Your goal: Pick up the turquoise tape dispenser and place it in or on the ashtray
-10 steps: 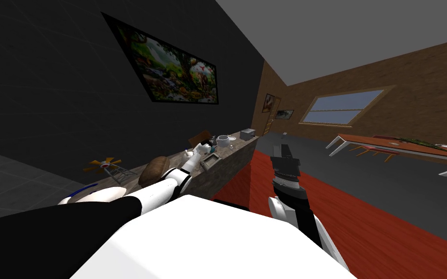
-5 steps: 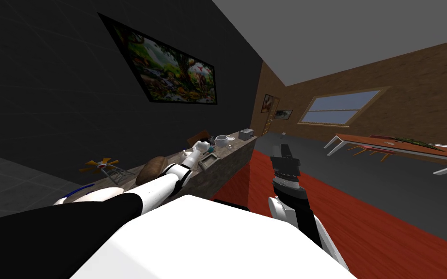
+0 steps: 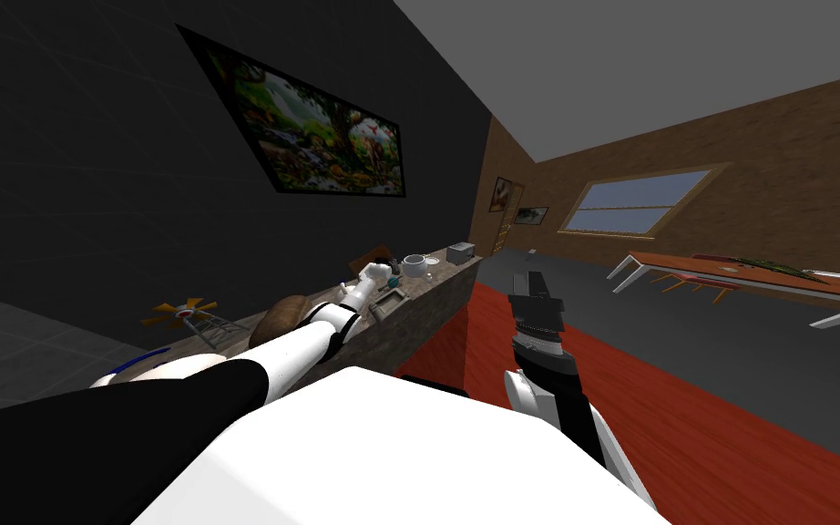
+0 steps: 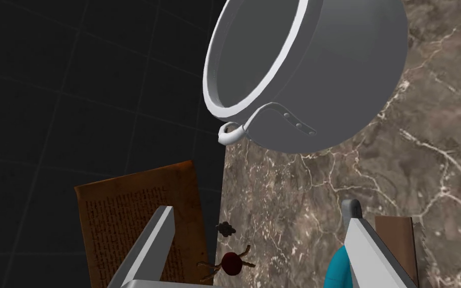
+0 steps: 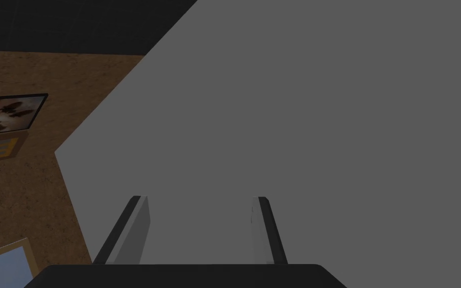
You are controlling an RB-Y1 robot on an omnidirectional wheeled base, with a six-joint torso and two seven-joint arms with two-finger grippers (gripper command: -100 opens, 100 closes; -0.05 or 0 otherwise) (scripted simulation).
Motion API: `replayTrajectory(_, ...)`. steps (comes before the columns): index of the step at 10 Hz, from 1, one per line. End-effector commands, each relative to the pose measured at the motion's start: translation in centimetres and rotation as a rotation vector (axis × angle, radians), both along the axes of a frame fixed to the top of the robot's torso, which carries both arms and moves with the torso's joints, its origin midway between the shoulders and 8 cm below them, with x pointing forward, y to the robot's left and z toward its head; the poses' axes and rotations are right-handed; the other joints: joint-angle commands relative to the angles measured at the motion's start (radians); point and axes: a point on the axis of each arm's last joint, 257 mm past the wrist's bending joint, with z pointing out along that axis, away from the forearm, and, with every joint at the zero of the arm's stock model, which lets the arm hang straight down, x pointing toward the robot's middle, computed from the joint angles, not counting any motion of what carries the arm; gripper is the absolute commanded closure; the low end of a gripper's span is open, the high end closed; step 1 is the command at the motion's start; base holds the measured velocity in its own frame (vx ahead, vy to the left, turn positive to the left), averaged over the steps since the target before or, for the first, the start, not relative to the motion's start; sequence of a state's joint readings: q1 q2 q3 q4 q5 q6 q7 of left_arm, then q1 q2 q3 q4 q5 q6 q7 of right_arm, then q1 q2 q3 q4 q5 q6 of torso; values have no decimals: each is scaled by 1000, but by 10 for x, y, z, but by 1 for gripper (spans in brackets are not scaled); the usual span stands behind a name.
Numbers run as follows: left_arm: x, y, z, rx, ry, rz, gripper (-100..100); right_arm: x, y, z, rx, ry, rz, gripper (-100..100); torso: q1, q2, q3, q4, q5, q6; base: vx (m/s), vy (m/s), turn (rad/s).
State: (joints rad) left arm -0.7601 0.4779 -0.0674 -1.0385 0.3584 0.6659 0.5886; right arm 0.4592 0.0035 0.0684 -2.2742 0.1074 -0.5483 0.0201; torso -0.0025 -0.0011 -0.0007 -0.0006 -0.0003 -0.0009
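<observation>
While the left tool (image 4: 259, 207) is held spread, left of centre in the head view, the turquoise tape dispenser (image 4: 335, 270) is seen just inside one finger (image 4: 369, 250); a sideways shift is likely needed.

The left arm (image 3: 300, 344) is a white tube crossed by a dark joint band, and it turns black nearer the shoulder. The right arm (image 3: 555, 392) is black with white shells and is topped by a dark ribbed wrist block. The left end effector (image 4: 259, 207) has two flat, light grey, blade-shaped fingers (image 4: 149, 245). The right end effector (image 5: 200, 198) has similar grey blades edged in black, set on a dark box.
</observation>
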Motion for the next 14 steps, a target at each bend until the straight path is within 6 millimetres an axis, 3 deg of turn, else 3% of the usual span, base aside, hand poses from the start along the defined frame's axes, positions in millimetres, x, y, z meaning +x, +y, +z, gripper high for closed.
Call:
replayTrajectory(1, 2, 5, -3, -4, 17, 11, -100, 0, 0, 0, 0, 0, 0, 0, 0, 0, 0, 0, 0, 0, 9, -28, 6)
replayTrajectory(4, -1, 34, -9, -34, 103, 84, -100, 0, 0, 0, 0, 0, 0, 0, 0, 0, 0, 0, 0, 0, 21, -48, -1)
replayTrajectory(7, -10, 56, -29, -54, 179, 140, -100, 0, 0, 0, 0, 0, 0, 0, -1, -1, -1, 0, 0, 0, 30, -54, 4)
replayTrajectory(10, -21, 82, -35, -88, 257, 209, -100, 0, 0, 0, 0, 0, 0, 0, 0, -1, 0, 0, 0, 0, 32, -54, 5)
replayTrajectory(14, -44, 111, -59, -129, 365, 293, -100, 0, 0, 0, 0, 0, 0, 0, 1, -1, -1, 0, 0, 0, 36, -38, 6)
